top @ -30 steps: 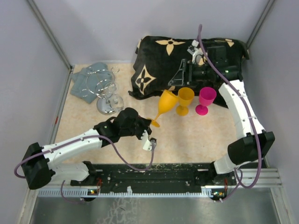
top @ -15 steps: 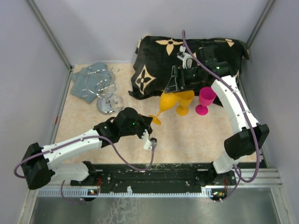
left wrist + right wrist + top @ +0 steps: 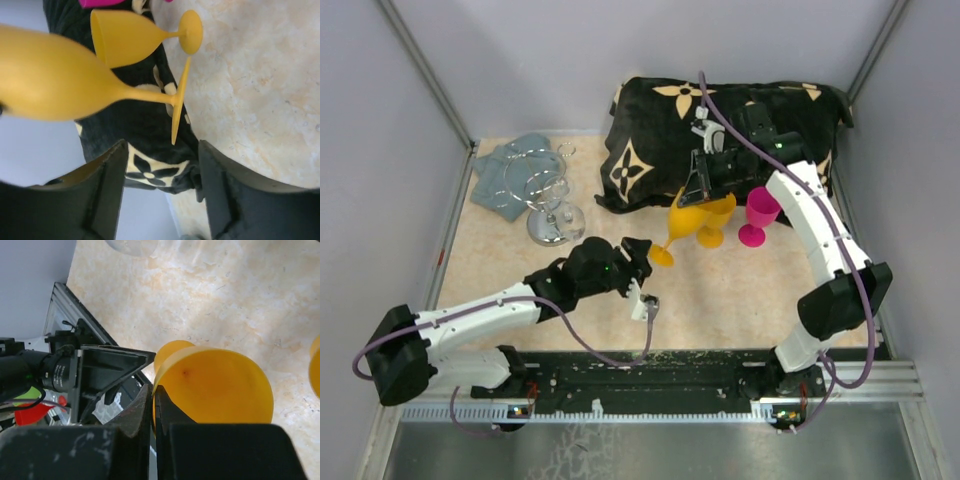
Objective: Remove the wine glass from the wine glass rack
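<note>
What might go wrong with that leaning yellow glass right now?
1. The right gripper pinches the tilted yellow wine glass only by its thin rim, so it could slip out and drop.
2. Its bowl leans right beside the upright yellow wine glass, so a swing could topple that one.

A yellow glass (image 3: 55, 82) leans beyond the pincer (image 3: 162, 147), its fingers spread; a second glass (image 3: 130, 37) stands on the counter (image 3: 260, 100) behind, beside black cloth (image 3: 135, 135).
</note>
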